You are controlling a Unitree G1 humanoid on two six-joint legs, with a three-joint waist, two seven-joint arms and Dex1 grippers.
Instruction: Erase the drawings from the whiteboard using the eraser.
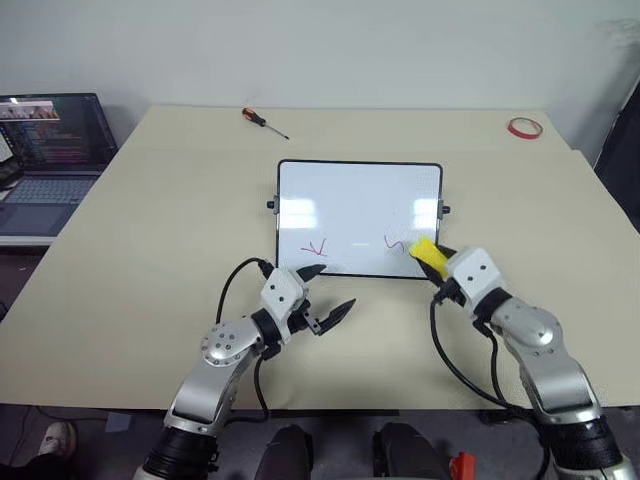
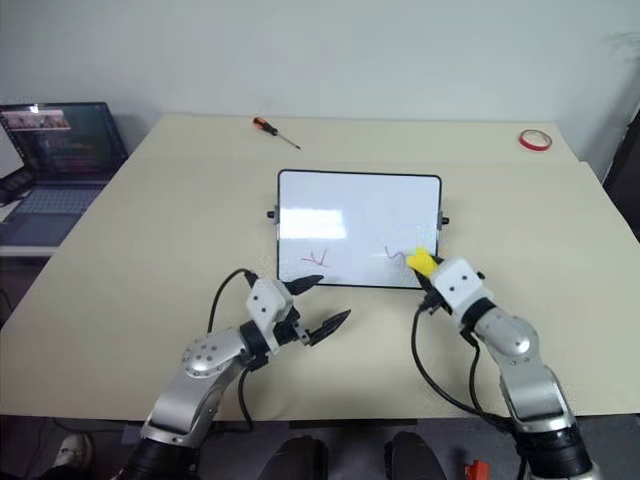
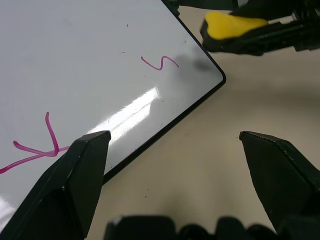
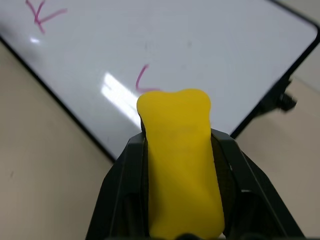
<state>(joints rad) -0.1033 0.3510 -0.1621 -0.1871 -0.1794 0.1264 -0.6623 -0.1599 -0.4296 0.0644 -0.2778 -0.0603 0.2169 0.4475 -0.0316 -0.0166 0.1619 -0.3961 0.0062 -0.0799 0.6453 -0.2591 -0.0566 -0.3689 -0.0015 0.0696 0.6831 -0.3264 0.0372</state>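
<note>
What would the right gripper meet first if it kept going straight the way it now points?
Probably the whiteboard: the right gripper, shut on the eraser, aims at the near red squiggle.

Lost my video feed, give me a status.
Right gripper shut on eraser, at whiteboard near squiggle. Left gripper open, empty. Nothing blocking.

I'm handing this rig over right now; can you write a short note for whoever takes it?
Right gripper: jaws shut on the yellow eraser, at the whiteboard's near right corner beside a red squiggle.
Left gripper: jaws open, empty, at the near edge by the check-mark drawing.
Done: eraser picked up.
Left: wipe off both visible red drawings.
</note>
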